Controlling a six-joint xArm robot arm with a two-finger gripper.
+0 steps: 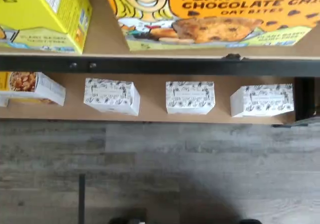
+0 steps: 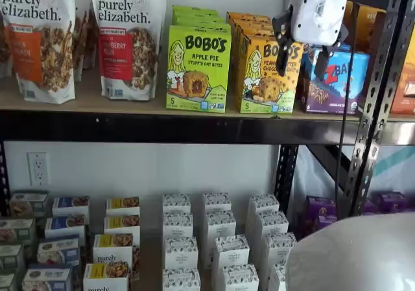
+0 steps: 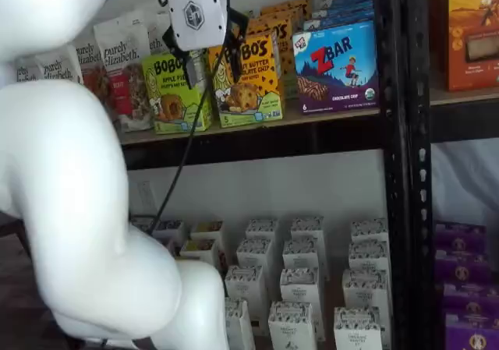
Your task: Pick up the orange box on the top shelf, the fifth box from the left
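We find the orange box (image 2: pixel 268 75) upright at the front edge of the top shelf (image 2: pixel 149 126), between the green Apple Pie box (image 2: pixel 197 69) and the ZBar box (image 2: pixel 332 82). The end effector (image 2: pixel 301 56) hangs just before it, black fingers plainly apart, nothing held. Below, white patterned cartons (image 2: pixel 217 245) stand in rows.

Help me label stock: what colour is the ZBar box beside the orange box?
Blue-purple, with a red "Z"; the ZBar box shows best in a shelf view.
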